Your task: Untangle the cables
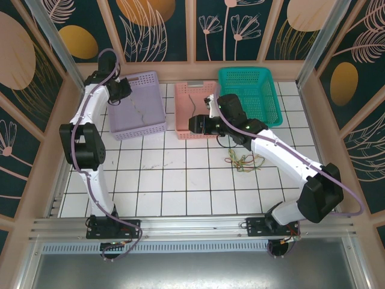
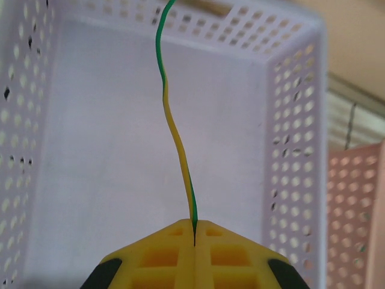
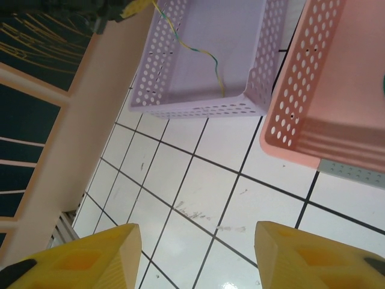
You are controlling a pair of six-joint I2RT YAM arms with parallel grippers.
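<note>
Untangling cables at the tiled table [image 1: 168,180]: my left gripper [image 2: 194,232] hangs over the lilac basket [image 2: 295,150], its yellow fingers [image 2: 231,253] pressed together on a yellow-green cable [image 2: 174,132]. The cable is pinched right at the tips and runs away from them across the basket's pale floor (green at the far stretch, yellow in the middle, a green edge again near the tips). From my right wrist, the same cable [image 3: 204,57] trails in loose waves down inside the lilac basket [image 3: 198,108], and its free end lies close to the near wall by the right corner. I cannot tell whether that end touches the floor of the basket.

From above, my left gripper [image 1: 124,90] sits over the lilac basket's [image 1: 157,102] far left part. My right gripper [image 3: 194,241] is held high over the near part of the next basket to the right. Its two yellow fingers [image 3: 78,259] stand well apart with nothing between them.

A pink basket [image 1: 180,114] stands just right of the lilac one, nearly touching it, with a thin dark cable [image 1: 191,107] inside. A teal basket [image 1: 271,96] stands farther right again. The remaining cables [image 1: 243,161], a small knot of yellow, green and brownish loops, lie on the tiles well to the right of the lilac basket and nearer my bases, apart from all three baskets and from both grippers
</note>
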